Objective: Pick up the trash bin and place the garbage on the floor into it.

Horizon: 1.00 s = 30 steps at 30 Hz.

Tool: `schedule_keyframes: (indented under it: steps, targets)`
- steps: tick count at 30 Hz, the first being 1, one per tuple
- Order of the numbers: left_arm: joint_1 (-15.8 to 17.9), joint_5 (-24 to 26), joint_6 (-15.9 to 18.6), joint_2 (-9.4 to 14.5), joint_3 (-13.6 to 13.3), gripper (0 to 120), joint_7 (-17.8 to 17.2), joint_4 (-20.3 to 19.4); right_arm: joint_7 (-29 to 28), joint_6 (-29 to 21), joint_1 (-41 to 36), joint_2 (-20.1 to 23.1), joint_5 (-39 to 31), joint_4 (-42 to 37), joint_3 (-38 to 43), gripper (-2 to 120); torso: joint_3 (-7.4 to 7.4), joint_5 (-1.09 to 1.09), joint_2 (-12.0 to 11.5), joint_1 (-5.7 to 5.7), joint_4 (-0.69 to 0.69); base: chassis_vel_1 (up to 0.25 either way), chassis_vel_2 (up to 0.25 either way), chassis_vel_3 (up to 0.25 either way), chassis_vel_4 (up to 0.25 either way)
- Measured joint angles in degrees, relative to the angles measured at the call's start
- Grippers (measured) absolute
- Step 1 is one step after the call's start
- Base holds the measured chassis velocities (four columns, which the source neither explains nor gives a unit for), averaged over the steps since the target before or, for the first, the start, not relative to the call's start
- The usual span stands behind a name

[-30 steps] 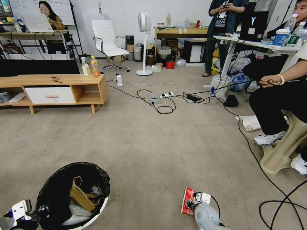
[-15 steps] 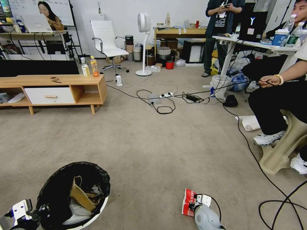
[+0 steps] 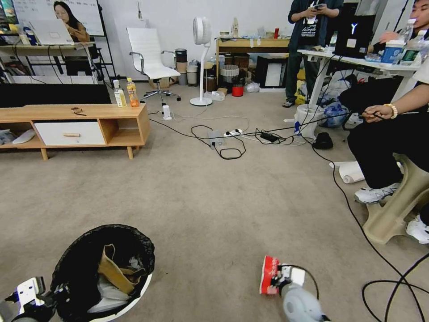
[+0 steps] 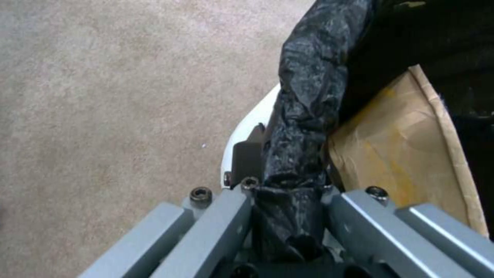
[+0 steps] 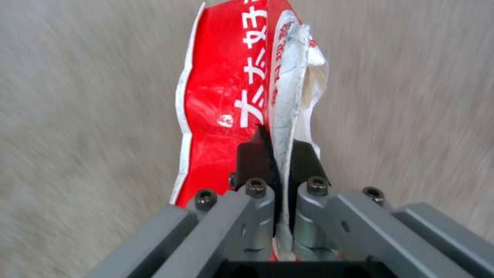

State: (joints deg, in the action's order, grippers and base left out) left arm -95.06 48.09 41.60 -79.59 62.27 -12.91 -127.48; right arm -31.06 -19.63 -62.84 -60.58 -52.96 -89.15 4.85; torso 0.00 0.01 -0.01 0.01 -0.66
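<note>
From the head: trash bin [image 3: 105, 273] low on the left, white wall, black bag [image 3: 73, 268] over the rim, brown cardboard tray [image 3: 114, 270] and white tissues [image 3: 103, 297] inside. Left gripper [image 3: 53, 298] right at the bin's near rim. Red-and-white packet [image 3: 269, 281] low on the right, held just off the floor, pinched at its near end by the right gripper [image 3: 278, 282]. Carpet [image 3: 214, 201] all around, bin and packet well apart. From the left wrist: left gripper [image 4: 285, 170] pressed together on the bin's rim [image 4: 301, 127], black bag squeezed between the fingers [image 4: 247, 158], one finger outside against the white wall, cardboard tray [image 4: 406, 146] just beside, inside the bin. From the right wrist: right gripper [image 5: 278, 156] squeezed tight on the packet [image 5: 231, 104], thin edge caught between both black fingers [image 5: 252, 156], rest of the packet sticking out past the tips, red side with white letters to one side, pale inside to the other, blurry carpet behind.
</note>
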Motion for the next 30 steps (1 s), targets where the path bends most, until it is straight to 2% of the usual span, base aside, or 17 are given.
schedule_keyframes:
  steps: [2,4,5,7,13,20,22,26,28,30]
  targets:
    - [0.1,0.3,0.1,0.1,0.0,2,-0.2,-0.1,-0.1,0.0,-0.2,0.8,0.0,-1.8,0.2,0,0.00,-0.01,0.0,0.00,0.00,0.000,0.000,0.000,0.000]
    - [0.5,2.1,0.5,0.7,0.4,2,-1.5,-0.8,-0.8,0.0,-0.5,3.9,0.1,-10.0,1.0,0,0.00,-0.01,0.0,0.00,0.02,0.000,0.000,0.000,0.000]
    - [0.5,2.1,0.5,0.7,0.4,2,-1.5,-0.8,-0.8,0.0,-0.5,3.9,0.1,-10.0,1.0,0,0.00,-0.01,0.0,0.00,0.02,0.000,0.000,0.000,0.000]
    - [0.9,3.6,0.5,1.2,0.6,2,-2.5,-1.4,-1.5,-0.1,0.0,5.6,0.1,-15.2,1.3,0,0.00,-0.01,0.0,0.00,0.02,0.000,0.000,0.000,0.000]
    - [1.3,8.1,0.5,2.1,1.3,2,-5.1,-2.8,-2.2,0.3,3.1,8.3,-0.7,-22.7,0.9,0,0.00,-0.01,0.0,0.00,0.02,0.000,0.000,0.000,0.000]
    - [1.3,11.2,0.5,3.5,1.6,2,-6.2,-4.1,-2.2,1.9,7.6,9.9,-3.5,-30.7,-0.7,0,0.00,-0.03,0.0,0.00,0.03,0.000,0.000,0.000,0.000]
    - [1.3,12.7,0.5,4.3,1.3,2,-6.7,-4.6,-1.6,2.5,10.5,10.8,-5.9,-35.3,-1.8,0,-0.01,0.00,0.0,0.00,0.03,0.000,0.000,0.000,0.000]
    - [1.4,13.4,0.5,5.1,0.7,2,-6.9,-4.8,-1.1,3.1,13.9,11.8,-9.2,-38.8,-3.2,0,-0.01,-0.03,0.0,0.00,0.01,0.000,0.000,0.000,0.000]
    - [1.5,14.0,0.6,5.8,0.1,2,-7.1,-5.2,-0.2,3.6,19.7,12.6,-14.2,-41.1,-5.3,0,0.00,-0.02,0.0,0.00,0.02,0.000,0.000,0.000,0.000]
    - [1.5,14.3,0.6,6.0,-0.1,2,-7.2,-5.5,0.3,4.2,22.5,12.6,-16.4,-41.6,-6.9,0,-0.01,-0.04,0.0,0.00,0.02,0.000,0.000,0.000,0.000]
